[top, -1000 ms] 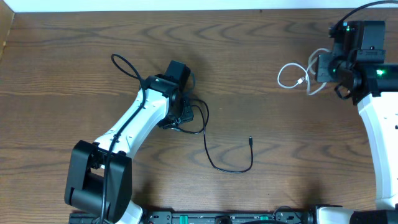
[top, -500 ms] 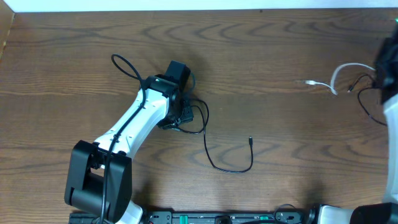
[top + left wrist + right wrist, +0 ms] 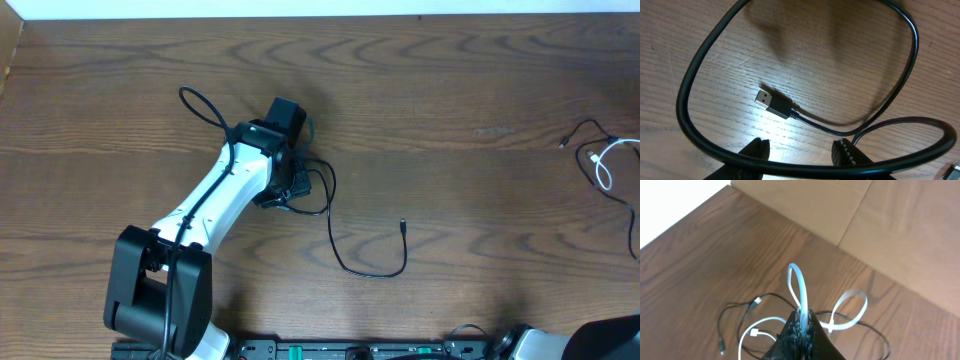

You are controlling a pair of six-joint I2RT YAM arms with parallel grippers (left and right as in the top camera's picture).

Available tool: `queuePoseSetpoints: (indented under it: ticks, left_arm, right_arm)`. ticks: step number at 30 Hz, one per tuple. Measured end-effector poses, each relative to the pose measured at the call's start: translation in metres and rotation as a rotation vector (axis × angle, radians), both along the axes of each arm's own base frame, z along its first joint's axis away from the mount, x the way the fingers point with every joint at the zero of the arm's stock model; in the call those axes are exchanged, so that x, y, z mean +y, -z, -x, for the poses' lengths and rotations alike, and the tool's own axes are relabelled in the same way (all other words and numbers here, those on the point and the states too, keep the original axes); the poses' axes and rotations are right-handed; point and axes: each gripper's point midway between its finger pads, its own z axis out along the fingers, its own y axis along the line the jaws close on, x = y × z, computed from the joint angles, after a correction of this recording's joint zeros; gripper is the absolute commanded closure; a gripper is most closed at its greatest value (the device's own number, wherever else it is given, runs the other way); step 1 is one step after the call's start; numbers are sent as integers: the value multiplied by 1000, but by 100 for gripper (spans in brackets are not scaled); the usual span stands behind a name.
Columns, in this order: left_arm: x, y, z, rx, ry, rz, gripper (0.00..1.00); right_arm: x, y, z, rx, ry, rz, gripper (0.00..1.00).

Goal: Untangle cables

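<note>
White cable (image 3: 794, 267) pulled rightward, wood table (image 3: 450, 80), beige panels (image 3: 910, 230)

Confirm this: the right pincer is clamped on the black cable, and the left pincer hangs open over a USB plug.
Not quite. The right wrist view shows the right pincer clamped on the white cable, not the black one. The left pincer does hang open over a USB plug.

Left hand (image 3: 800, 145) low, fingers apart — right hand (image 3: 802, 320) pinched shut.
</note>
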Motion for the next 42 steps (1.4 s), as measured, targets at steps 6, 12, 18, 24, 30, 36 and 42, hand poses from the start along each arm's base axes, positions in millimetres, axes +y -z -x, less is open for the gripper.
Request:
queuePoseSetpoints:
  ticks: [6,12,18,24,30,36,42]
  left_arm:
    - [0,0,0,0,0,0,54]
    - [0,0,0,0,0,0,54]
    - [0,0,0,0,0,0,54]
    - [0,0,-1,-5,0,2,54]
    - [-7,-2,-10,-38,2,32,54]
    - [-11,-3,-18,-70,4,54,54]
    - [-19,-7,-32,-130,8,90,54]
  right_arm:
    - [4,17,-9,-11,-41,-81,92]
    - [12,34,-21,-13,-91,-156,36]
    - [27,36,-33,-51,-173,-221,33]
    - [52,43,-41,-72,-272,-328,32]
    - [94,60,-38,-28,-374,-491,25]
    - [136,73,-36,47,-454,-586,24]
    - [195,86,-44,152,-638,-625,24]
